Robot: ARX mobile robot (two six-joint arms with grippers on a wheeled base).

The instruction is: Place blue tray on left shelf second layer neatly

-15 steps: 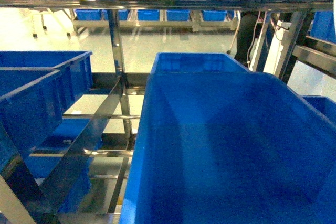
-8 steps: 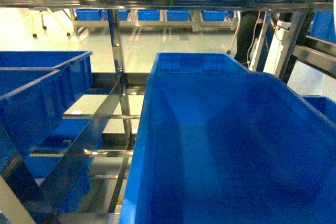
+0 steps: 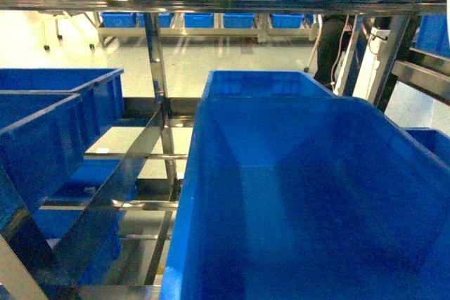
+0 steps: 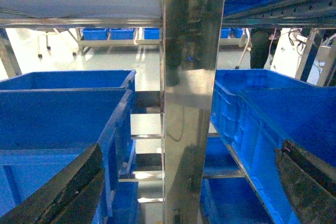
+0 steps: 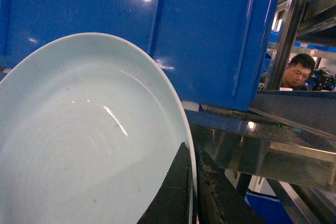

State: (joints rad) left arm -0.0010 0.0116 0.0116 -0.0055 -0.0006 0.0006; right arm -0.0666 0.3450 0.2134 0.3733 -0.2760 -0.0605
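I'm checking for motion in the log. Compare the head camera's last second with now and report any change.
Nothing visibly changed in the head view: the big blue crate, the crates on the left and the steel rack sit the same in all three frames. Neither gripper shows there.

blue tray (image 5: 79, 145): 1 | dark-blue crates (image 3: 309, 194) in head view: 4 | person (image 5: 297, 70): 1
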